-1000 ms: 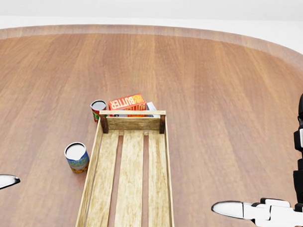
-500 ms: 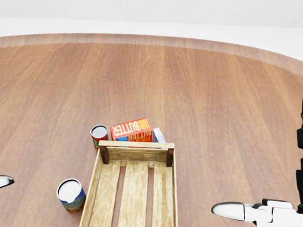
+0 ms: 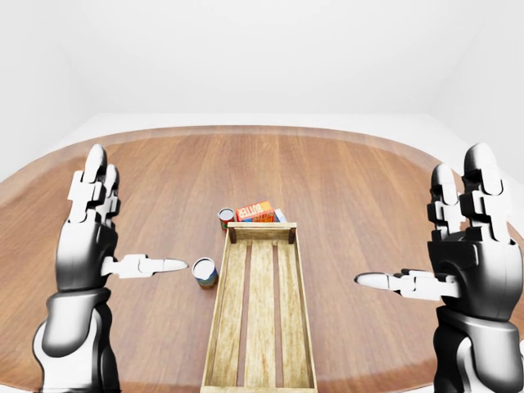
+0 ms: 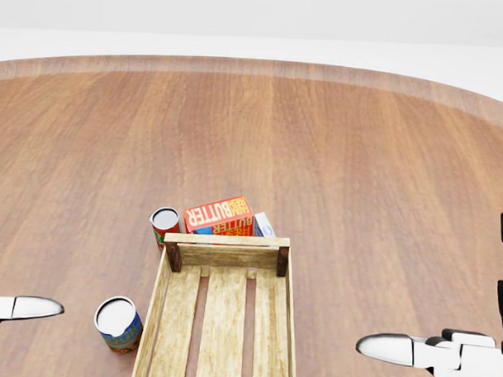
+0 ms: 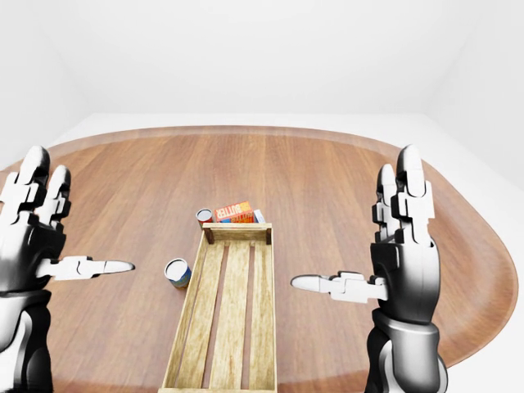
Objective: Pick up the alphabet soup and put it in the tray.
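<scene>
A can with a blue and orange label and a white lid (image 4: pixel 118 323) stands upright on the wooden table, just left of the long wooden tray (image 4: pixel 226 240). A second can with a red label (image 4: pixel 164 225) stands at the tray's top left corner. I cannot read either label. My left hand (image 3: pixel 123 221) is open, fingers up, with its thumb pointing at the blue can from the left, apart from it. My right hand (image 3: pixel 426 237) is open and empty, right of the tray.
A red butter box (image 4: pixel 219 215) and a small white and blue carton (image 4: pixel 264 225) lie against the tray's top end. The round table's edge (image 3: pixel 262 129) curves across the top of the eye views. A white wall lies beyond.
The camera shifted between the first two frames, so the tray and cans slid down the head view. Since then my left thumb has reached further in from the left edge.
</scene>
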{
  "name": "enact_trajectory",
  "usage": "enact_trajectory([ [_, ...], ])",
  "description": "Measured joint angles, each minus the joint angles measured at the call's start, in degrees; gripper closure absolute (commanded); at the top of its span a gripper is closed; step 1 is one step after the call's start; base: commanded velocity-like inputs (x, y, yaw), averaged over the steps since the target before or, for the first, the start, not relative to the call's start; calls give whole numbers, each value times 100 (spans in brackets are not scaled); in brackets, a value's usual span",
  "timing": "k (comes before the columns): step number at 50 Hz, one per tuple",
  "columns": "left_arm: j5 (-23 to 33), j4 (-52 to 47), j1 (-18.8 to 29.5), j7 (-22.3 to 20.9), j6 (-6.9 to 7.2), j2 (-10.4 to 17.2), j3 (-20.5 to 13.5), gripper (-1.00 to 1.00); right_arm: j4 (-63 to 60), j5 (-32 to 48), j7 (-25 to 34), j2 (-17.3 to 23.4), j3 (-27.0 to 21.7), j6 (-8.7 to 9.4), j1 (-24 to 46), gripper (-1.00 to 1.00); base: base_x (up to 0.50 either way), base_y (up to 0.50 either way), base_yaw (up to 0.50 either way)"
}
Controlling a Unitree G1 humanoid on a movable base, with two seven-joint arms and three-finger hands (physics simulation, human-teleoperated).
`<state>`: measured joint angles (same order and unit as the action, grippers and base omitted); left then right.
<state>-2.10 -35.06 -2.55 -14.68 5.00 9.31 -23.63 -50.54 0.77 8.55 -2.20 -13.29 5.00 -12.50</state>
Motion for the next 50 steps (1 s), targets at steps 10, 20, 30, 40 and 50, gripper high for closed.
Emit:
enact_trajectory([
  [10, 1649, 1403, 406, -724, -28, 388, 395, -100, -80, -61, 23, -16, -58, 0, -37, -100, 0, 0, 0],
  [20, 2757, 2373, 841, -1386, -280, 722, 673, -100, -125, -107, 65, -47, -125, 0, -83, -100, 0, 0, 0],
  [30, 3976, 3705, 1565, -1802, -1000, 1154, 1122, -100, -238, -159, 75, -81, -179, 0, -107, -100, 0, 0, 0],
  [40, 4804, 4596, 2129, -2107, -1000, 1367, 1333, -100, -270, -179, 70, -94, -178, 0, -113, -100, 0, 0, 0],
  [50, 5182, 4930, 2350, -2240, -1000, 1399, 1442, -100, -313, -180, 67, -101, -169, 0, -130, -100, 0, 0, 0],
])
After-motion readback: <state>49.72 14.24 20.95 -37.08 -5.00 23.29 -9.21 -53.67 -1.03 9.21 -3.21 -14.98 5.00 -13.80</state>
